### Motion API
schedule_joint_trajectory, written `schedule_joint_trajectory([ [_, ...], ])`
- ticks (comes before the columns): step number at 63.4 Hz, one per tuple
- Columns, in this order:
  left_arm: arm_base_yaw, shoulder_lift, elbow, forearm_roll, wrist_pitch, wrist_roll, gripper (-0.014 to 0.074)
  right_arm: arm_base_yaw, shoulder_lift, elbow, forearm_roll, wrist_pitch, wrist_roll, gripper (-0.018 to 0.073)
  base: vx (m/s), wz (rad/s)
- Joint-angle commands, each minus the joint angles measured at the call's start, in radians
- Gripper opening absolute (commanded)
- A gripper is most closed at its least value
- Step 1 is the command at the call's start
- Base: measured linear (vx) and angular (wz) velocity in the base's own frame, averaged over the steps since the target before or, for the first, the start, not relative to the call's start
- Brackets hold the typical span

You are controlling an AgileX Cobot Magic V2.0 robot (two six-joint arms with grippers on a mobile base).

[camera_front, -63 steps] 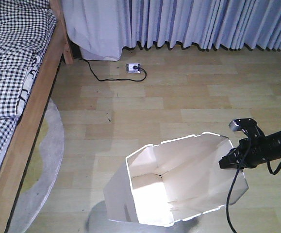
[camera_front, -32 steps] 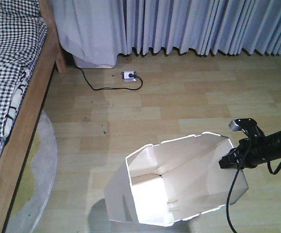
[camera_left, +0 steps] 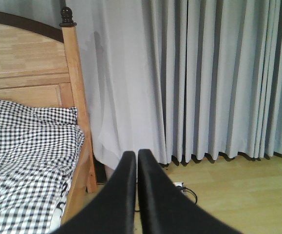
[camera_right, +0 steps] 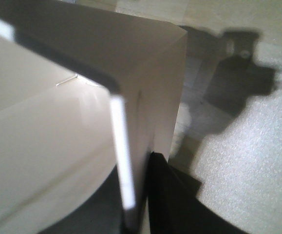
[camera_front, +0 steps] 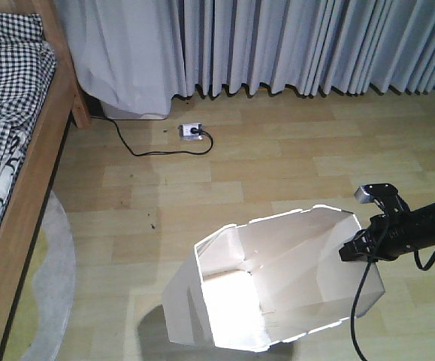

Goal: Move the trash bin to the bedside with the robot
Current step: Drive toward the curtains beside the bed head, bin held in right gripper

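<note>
The white faceted trash bin (camera_front: 270, 286) stands low in the front view, its mouth facing the camera. My right gripper (camera_front: 350, 252) is shut on the bin's right rim; in the right wrist view the thin white wall (camera_right: 123, 170) sits between the two black jaws. The bed with its light-brown wooden frame (camera_front: 33, 169) and checked bedding (camera_front: 7, 90) lies along the left edge. The left wrist view shows the bedpost (camera_left: 75, 92) and bedding (camera_left: 28, 161). My left gripper (camera_left: 137, 155) is shut and empty, held in the air.
Grey curtains (camera_front: 292, 45) hang along the far wall. A white power strip (camera_front: 191, 131) with a black cable (camera_front: 138, 150) lies on the wooden floor near them. A light round rug (camera_front: 48, 278) lies beside the bed.
The view has shifted right and forward: the bed, cable and curtains slid left and down in the front view. The bin and my right gripper keep the same place in the view.
</note>
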Motion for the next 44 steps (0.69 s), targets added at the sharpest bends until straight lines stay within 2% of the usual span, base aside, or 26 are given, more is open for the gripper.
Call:
schedule_joint_trajectory([
  [1,-0.006,-0.014,0.012,-0.009,-0.075,-0.014,-0.0006,-0.001,-0.067,-0.01,0.077,0.222,0.014,-0.0005,0.19,-0.02],
  [44,-0.006,-0.014,0.012,-0.009,-0.075,-0.014,-0.0006,-0.001,-0.067,-0.01,0.077,0.222,0.014,-0.0005,0.2,0.05],
])
